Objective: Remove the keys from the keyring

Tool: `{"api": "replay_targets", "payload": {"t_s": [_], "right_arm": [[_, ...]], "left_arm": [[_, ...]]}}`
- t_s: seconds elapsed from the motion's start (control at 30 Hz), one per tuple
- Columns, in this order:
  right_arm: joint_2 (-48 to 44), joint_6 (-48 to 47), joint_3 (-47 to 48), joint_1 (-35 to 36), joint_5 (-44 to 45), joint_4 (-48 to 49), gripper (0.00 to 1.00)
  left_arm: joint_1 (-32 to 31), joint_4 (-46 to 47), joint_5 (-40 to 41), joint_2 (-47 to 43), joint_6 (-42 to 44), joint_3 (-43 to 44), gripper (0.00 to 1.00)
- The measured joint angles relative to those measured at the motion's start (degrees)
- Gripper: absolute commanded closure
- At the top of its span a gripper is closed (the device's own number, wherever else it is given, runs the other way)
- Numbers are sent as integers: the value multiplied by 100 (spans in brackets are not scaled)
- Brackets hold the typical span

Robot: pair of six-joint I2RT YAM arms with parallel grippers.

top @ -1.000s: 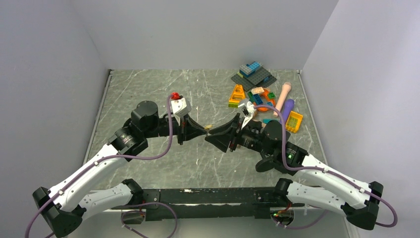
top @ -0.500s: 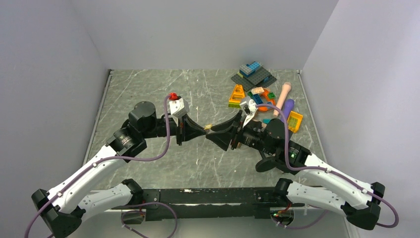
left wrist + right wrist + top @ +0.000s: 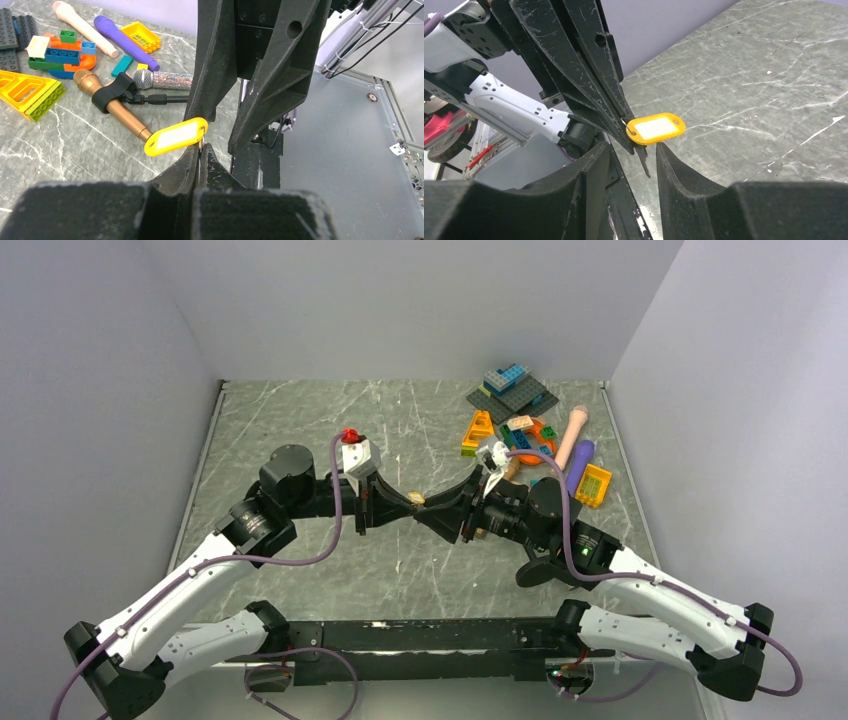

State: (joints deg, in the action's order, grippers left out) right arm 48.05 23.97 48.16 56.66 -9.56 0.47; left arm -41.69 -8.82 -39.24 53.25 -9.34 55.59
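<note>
Two black grippers meet tip to tip above the middle of the grey marbled table (image 3: 290, 430). The left gripper (image 3: 409, 502) is pinched tight, with no gap between its fingers. Right at its tips sits a small yellow oval plastic tag with a white label (image 3: 176, 136), held clear of the table. A thin grey wire keyring (image 3: 625, 122) shows as a fine bright line where the tag meets those tips, so the grip is on the keyring end. How much of the loop is inside the fingers I cannot tell. The right gripper (image 3: 423, 509) stands open, one finger on each side of the left one's tips, touching nothing that I can see.

The tag lies nearly level. Its long axis runs from the table's near edge towards its far edge, with the ring end at the fingertips and the free end pointing to the far edge.

From above, the tag is only a tan speck. The left wrist view shows its label face and, behind it, the toys in the far right corner: a gold toy microphone (image 3: 112, 102) in a black clip, a silver glitter microphone (image 3: 165, 79) and coloured building bricks (image 3: 60, 52). The right wrist view shows bare marble instead. It also shows a thin dark strip (image 3: 644, 162) hanging below the tag between the open fingers; whether it is a key I cannot tell.
</note>
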Motion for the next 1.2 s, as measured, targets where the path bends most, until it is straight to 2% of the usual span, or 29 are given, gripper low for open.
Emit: {"api": "replay_targets", "payload": {"t_s": [0.27, 0.8, 1.2], "right_arm": [[44, -63, 118, 0, -76, 2, 64], [85, -195, 173, -7, -149, 0, 93], [83, -330, 173, -20, -177, -98, 93]], "left_arm": [[0, 11, -199, 61, -39, 2, 100], [0, 4, -452, 177, -44, 2, 100], [35, 0, -636, 286, -85, 2, 100]]}}
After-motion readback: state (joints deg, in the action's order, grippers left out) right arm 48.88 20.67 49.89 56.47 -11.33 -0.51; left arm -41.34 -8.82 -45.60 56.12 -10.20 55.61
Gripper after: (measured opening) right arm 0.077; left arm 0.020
